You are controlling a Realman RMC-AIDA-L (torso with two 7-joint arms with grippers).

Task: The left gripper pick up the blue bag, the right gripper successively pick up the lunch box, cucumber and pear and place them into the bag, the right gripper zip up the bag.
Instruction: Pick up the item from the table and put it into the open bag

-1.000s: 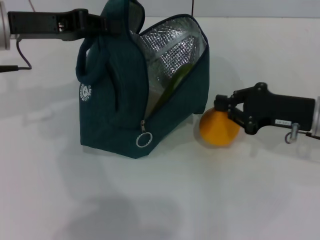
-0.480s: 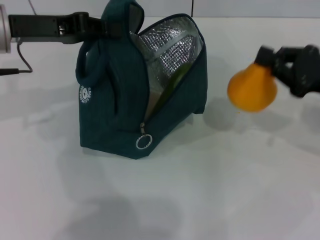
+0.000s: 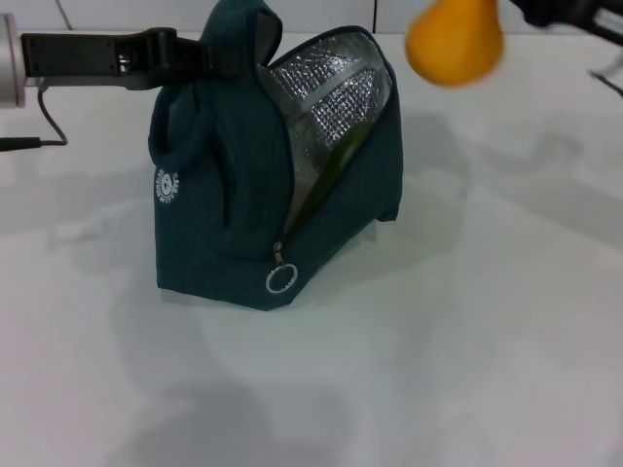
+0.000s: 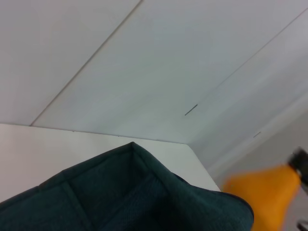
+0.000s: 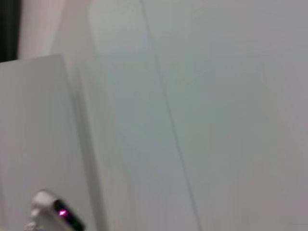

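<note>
Silver foil lining shows inside the open mouth of the blue bag [image 3: 263, 185], which stands on the white table [image 3: 467, 341] with its zipper ring pull [image 3: 280, 279] hanging at the lower front. A green sliver inside the opening looks like the cucumber [image 3: 343, 158], leaning up along the foil; the lunch box cannot be made out from here. The left gripper [image 3: 216, 56] reaches in from the robot's left and is closed on the bag's top edge near the handle, keeping the mouth up and open.

The pear [image 3: 454, 39] is in the air at the top of the head view, above and to the robot's right of the bag's opening, well clear of the table. The right gripper [image 3: 560, 10] shows only as a dark shape at the upper right edge beside the fruit; its fingers run out of view, but the pear hanging off the table says they are clamped on it. The left wrist view catches the same pear beyond the bag's rim.

The coming move turns on one relation: the opening lies down and toward the robot's left from the pear, slanted and facing the right arm's side. In my judgement the pear must travel leftward over the rim, then descend past the cucumber before release.
</note>
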